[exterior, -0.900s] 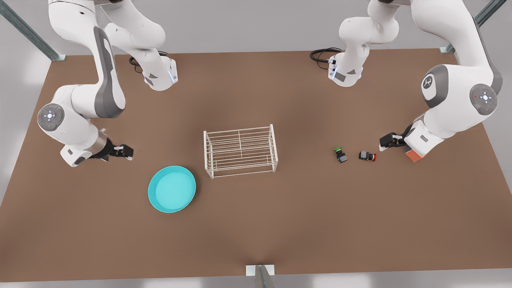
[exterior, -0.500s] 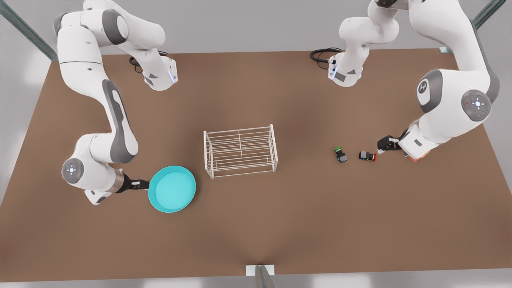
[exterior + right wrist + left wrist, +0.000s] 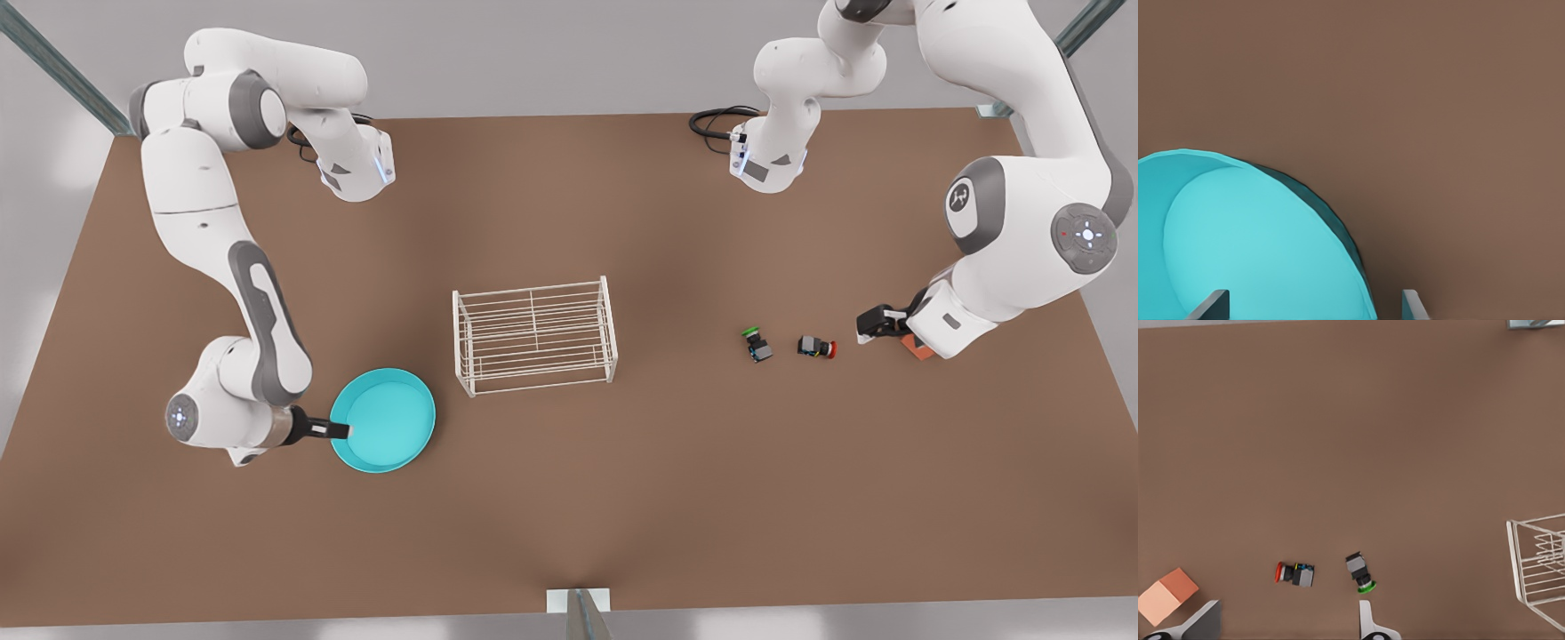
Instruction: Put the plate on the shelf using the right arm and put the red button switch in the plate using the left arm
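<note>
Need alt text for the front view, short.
From above, the right gripper straddles the rim of a turquoise plate on a brown table, beside a white wire shelf. At the front view's right, the open left gripper hovers near a red button switch, a green one alongside.

This is a simulated robot test bench, not a lived-in room. A bare, flat brown tabletop (image 3: pixel 569 498) fills the front view, set against plain grey surroundings, with grey metal frame struts (image 3: pixel 62 71) slanting in at the far corners. Two white multi-jointed robot arms with grey joint covers (image 3: pixel 222 240) (image 3: pixel 1005 222) are bolted at the table's far edge, black cables (image 3: pixel 716 120) looped by their bases.
</note>
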You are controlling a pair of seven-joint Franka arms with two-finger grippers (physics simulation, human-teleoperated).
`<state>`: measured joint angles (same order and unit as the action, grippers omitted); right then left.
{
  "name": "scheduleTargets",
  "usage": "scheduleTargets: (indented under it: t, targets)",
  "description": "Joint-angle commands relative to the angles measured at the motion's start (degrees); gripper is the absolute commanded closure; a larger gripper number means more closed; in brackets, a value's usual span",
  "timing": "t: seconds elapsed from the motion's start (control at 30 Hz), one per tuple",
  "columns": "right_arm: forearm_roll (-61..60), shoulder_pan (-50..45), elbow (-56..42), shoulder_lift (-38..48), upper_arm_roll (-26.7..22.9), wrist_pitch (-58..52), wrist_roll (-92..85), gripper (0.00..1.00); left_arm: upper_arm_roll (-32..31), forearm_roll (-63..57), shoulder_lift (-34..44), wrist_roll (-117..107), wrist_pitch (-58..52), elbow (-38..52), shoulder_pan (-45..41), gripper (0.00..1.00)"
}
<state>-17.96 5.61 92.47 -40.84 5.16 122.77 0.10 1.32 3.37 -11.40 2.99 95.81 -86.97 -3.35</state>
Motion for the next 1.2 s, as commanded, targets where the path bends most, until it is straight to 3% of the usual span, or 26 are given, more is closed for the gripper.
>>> scheduleTargets:
  t: [0.0, 0.23, 0.3, 0.57, 0.77, 0.97, 1.0, 1.17]
  targets:
    - [-1.81, 0.45, -0.01, -0.38, 0.02, -0.6, -0.63, 0.03, 0.0, -0.12, 0.06, -0.44, -0.89, -0.04, 0.01, 0.0]
    - [-2.17, 1.42, -0.01, -2.14, 0.11, -0.69, -0.72, 0.1, 0.0, -0.12, 0.15, -0.35, -2.38, 0.05, 0.01, 0.0]
    - [-2.17, 1.42, -0.01, -2.32, 0.11, -0.69, -0.72, 0.19, 0.08, -0.12, 0.15, -0.35, -2.38, -0.04, 0.01, 0.0]
    - [-2.34, 1.51, 0.08, -2.67, 0.11, -0.69, -1.51, 0.34, 0.26, -2.58, 0.06, -0.35, -2.38, -0.04, 0.01, 0.0]
    - [-3.04, 1.86, 0.26, -2.58, 0.2, -1.3, -3.97, 0.59, 0.26, -2.67, 0.06, -0.44, -2.38, -0.13, 0.01, 0.0]
    - [-2.96, 1.86, 0.08, -2.58, 0.28, -1.3, -4.93, 0.68, 0.26, -2.67, 0.15, -0.53, -2.38, -0.31, 0.01, 0.0]
    - [-2.96, 1.86, 0.08, -2.49, 0.28, -1.39, -5.2, 0.74, 0.26, -2.67, 0.06, -2.36, -2.38, -0.39, 0.01, 0.0]
    - [-2.96, 2.65, -0.27, -1.35, 0.72, -3.94, -5.29, 0.73, -0.62, -2.23, -0.38, -38.92, 3.24, -5.05, -0.86, 0.0]
